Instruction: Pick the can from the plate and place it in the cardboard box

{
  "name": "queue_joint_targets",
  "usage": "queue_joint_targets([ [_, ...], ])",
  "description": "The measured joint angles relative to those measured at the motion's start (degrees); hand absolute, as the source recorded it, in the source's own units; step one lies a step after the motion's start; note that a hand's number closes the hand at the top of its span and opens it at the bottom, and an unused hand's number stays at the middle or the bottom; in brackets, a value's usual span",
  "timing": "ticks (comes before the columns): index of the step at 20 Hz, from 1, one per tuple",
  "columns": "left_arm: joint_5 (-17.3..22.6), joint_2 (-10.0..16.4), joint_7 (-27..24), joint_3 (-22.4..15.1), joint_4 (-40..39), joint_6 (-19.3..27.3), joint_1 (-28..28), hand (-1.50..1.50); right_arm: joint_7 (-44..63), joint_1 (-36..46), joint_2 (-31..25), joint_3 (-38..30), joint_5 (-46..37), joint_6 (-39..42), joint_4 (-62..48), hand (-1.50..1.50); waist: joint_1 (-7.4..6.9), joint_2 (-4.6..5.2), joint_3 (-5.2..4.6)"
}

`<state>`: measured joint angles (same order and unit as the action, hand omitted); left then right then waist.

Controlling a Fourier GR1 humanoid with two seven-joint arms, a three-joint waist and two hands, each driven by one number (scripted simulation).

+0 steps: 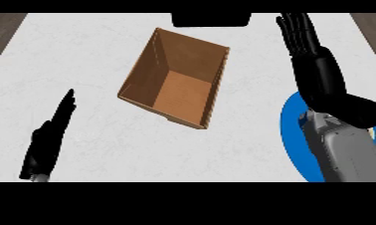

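Occupying the middle of the white bench [88,55] in the head view: one cardboard box [147,74], brown, open at the top, standing askew with its corners toward 2 and 8 o'clock. Inner walls and floor are visible, and nothing shows inside.

Item, blue plate [289,134]: at 4 o'clock, well apart from the box. Only its left arc is visible; the rest lies under the right forearm [341,154] or past the view's edge.

Item, can: not to be made out anywhere in this view. Whether it sits on the covered part of the plate cannot be told.

Item, right hand [322,77]: black, at 2 o'clock, above the plate's far side. Its fingers [297,32] are straight and slightly spread, pointing toward 12 o'clock and pinching nothing. The grey forearm enters from 5 o'clock.

Item, left hand [46,144]: black, at 8 o'clock, seen edge-on and resting away from the box. Its fingers [66,104] are straight and pressed together, pointing toward 1 o'clock and holding nothing.

Item, dark block [211,19]: at 12 o'clock on the bench's far edge, just beyond the box. Its nature cannot be told.
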<state>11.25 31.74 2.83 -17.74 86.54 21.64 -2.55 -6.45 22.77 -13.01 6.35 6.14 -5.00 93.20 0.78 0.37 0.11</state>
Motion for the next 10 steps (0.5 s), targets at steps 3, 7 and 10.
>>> queue_joint_targets([
  [3,-0.9,0.1,0.2,1.1,1.0,-0.6,0.3,0.00,0.7,-0.4,-2.1,-3.1,4.8,4.9,1.0,-1.50,-0.45,-0.22,-0.05],
  [7,-2.2,-0.5,-0.3,2.0,0.6,0.5,2.4,0.00,2.0,1.3,-9.1,-7.5,9.6,13.0,-0.7,1.50,0.04,-0.30,-0.38],
  [10,-1.9,-0.9,0.2,2.0,1.3,0.2,2.9,0.00,2.0,-1.8,-11.9,-9.7,4.8,10.2,-4.8,-1.50,-0.04,-0.19,-0.27],
])
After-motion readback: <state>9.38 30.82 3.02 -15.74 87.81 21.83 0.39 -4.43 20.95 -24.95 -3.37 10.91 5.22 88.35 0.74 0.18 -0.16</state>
